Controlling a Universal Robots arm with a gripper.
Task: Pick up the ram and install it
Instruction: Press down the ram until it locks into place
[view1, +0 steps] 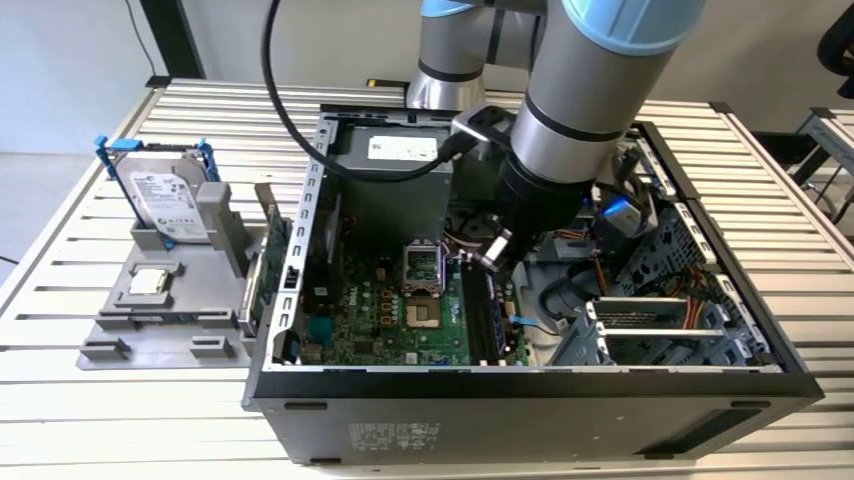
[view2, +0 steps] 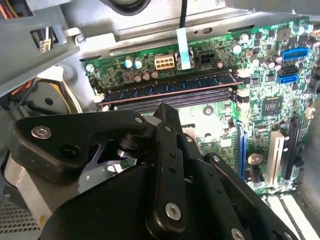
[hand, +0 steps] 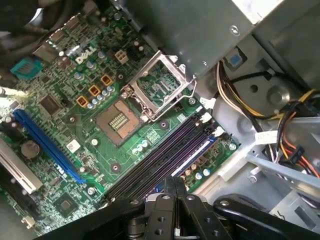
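The ram is a long dark-blue stick with chips. It lies in the outermost of the motherboard's black slots, and in the first wrist view the ram shows as a pale strip. My gripper hangs inside the open computer case, just above those slots. In both wrist views its black fingers are pressed together, and nothing shows between them. The gripper sits a little to the CPU side of the ram, apart from it, and the gripper tips hover over the slot bank.
The open CPU socket lies beside the slots. A drive cage and cable bundles fill the case's right side in the exterior view. Outside, on the exterior view's left, stand a green card and a hard drive on a grey fixture.
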